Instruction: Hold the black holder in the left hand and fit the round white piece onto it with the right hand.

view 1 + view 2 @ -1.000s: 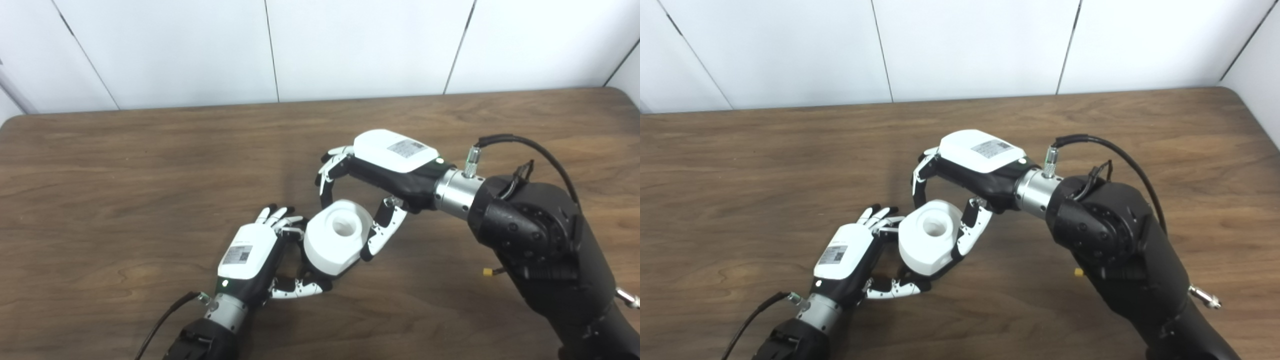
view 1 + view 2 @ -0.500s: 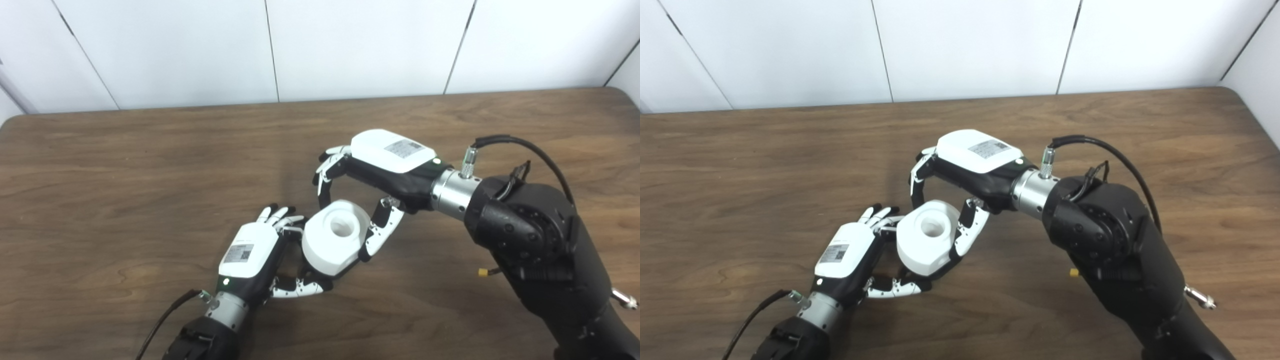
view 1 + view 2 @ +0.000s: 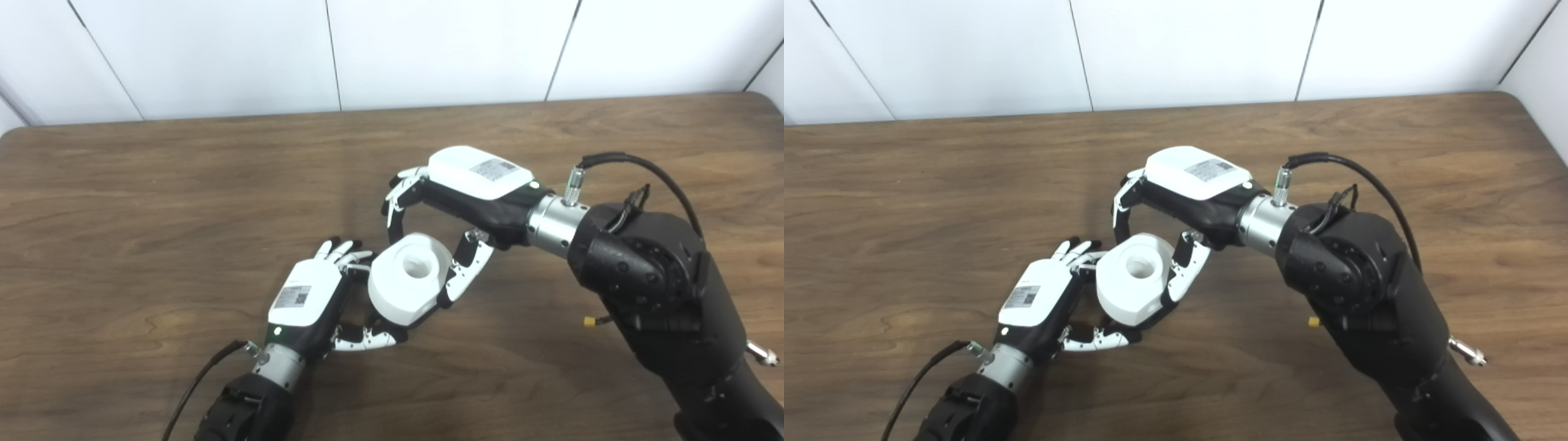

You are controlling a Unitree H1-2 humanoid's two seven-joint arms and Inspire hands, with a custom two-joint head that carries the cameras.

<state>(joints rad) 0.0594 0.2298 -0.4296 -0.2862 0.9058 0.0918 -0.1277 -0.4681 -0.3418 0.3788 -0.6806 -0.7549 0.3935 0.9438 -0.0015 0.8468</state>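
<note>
While pinching one round white piece between the curled fingers and thumb of the right hand, tilting its round bore up, just above the wooden table, against the left hand, whose grip is hidden, black holder unseen.

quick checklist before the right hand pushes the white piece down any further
1. Right hand has fingers and thumb on either side of the round white piece: ok.
2. Left hand curled under the piece, where the black holder should be: ok.
3. Black holder itself visible and aligned: cannot tell, it is hidden by the piece and fingers.
4. Piece's central hole faces up toward the cameras: ok.
5. Piece fully seated: cannot tell.
6. Table near the hands free of other things: ok.
</note>
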